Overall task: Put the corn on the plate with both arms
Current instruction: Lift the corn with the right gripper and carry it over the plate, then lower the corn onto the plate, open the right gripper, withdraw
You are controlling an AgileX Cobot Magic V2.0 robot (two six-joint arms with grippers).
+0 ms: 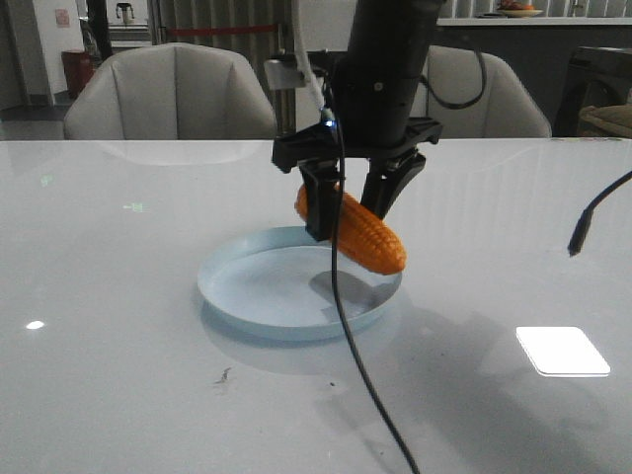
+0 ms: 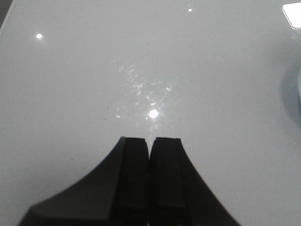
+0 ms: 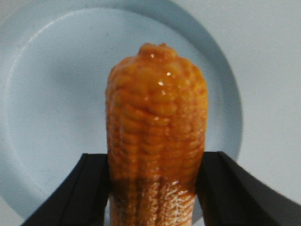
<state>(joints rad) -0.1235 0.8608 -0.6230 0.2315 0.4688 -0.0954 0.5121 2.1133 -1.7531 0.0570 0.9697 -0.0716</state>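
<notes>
The orange corn [image 1: 370, 242] hangs tilted, its tapered end low to the right, just above the far right part of the pale blue plate [image 1: 237, 296]. My right gripper [image 1: 346, 222] is shut on the corn's thick end, one finger on each side. In the right wrist view the corn [image 3: 155, 117] stands between the right gripper's [image 3: 154, 160] black fingers, with the plate [image 3: 56, 94] below it. My left gripper [image 2: 150, 140] is shut and empty over bare white table, and it does not show in the front view. A sliver of the plate's rim [image 2: 299, 84] shows at the edge of the left wrist view.
Two grey chairs [image 1: 173, 94] [image 1: 484, 99] stand behind the white table. A black cable [image 1: 360, 375] hangs from the right arm across the plate's front. Another cable end [image 1: 581, 235] dangles at the right. A bright light patch [image 1: 561, 351] reflects off the table.
</notes>
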